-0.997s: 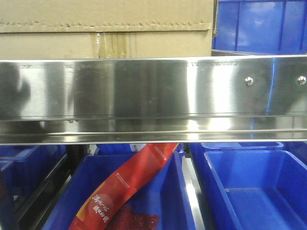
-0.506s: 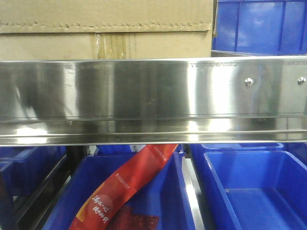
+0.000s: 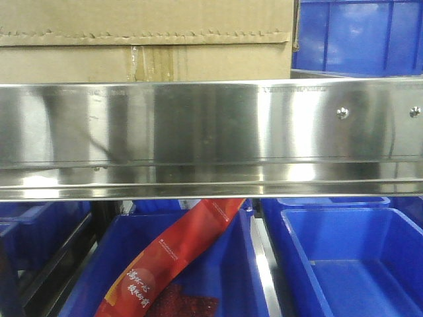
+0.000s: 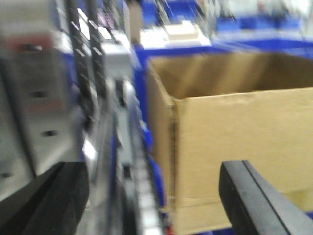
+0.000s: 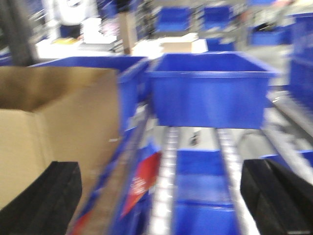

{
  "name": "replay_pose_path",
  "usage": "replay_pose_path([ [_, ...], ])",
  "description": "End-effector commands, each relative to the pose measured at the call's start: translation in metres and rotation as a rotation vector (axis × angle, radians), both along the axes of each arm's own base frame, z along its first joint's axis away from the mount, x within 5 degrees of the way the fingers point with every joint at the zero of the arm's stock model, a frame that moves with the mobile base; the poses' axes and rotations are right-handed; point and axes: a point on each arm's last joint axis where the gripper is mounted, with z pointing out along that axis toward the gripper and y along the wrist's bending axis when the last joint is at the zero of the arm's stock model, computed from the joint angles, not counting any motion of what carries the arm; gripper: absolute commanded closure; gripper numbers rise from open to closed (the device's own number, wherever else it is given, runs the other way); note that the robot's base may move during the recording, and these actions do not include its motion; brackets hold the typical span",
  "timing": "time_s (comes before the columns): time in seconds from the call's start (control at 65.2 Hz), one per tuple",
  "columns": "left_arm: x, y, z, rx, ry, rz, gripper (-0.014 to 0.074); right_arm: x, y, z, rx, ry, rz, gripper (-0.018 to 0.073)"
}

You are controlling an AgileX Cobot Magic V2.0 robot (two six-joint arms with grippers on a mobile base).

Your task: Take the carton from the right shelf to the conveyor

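The carton (image 3: 145, 39) sits on the right shelf (image 3: 198, 125), at the far left of the front view. Its broad brown face is square to the camera and its long axis runs left to right along the rail. Its left end is cut off by the frame edge. A flap with a jagged edge folds down over the top of that face. Below it a taped vertical seam carries a yellowish stain. In the blurred wrist views the top of the carton is open. The upper blue bin (image 3: 360, 36) stands just beside the carton's right end on the same level. The shelf's front rail is broad, mirror-bright steel with two screw heads (image 3: 342, 113) near its right end. Under the rail lie the lower blue bins (image 3: 357, 264), and a red pouch (image 3: 178, 257) with printed characters leans diagonally across the left one. The left gripper (image 4: 156, 205) has its dark fingers spread wide, with nothing between them and a corner of the carton ahead. The right gripper (image 5: 161, 200) is likewise spread and empty, with the carton to its left and the upper blue bin straight ahead. The far background is blurred, with more blue bins and pale boxes.
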Motion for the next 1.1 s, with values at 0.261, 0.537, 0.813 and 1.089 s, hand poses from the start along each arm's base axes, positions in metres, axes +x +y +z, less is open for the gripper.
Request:
replay_pose_path([
  [0.261, 0.096, -0.027, 0.056, -0.042, 0.248, -0.048, 0.0141, 0.09, 0.062, 0.071, -0.034, 0.216, 0.25, 0.0001],
  [0.537, 0.172, -0.032, 0.066, -0.065, 0.437, 0.023, 0.0141, 0.163, 0.088, 0.097, -0.051, 0.43, 0.207, 0.0001],
  [0.813, 0.231, -0.035, 0.059, -0.038, 0.464, 0.061, 0.0141, 0.24, 0.117, 0.075, -0.066, 0.479, 0.187, 0.0001],
  [1.089, 0.271, -0.028, 0.021, -0.036, 0.555, 0.096, 0.0141, 0.285, 0.135, 0.025, -0.099, 0.597, 0.18, 0.0001],
])
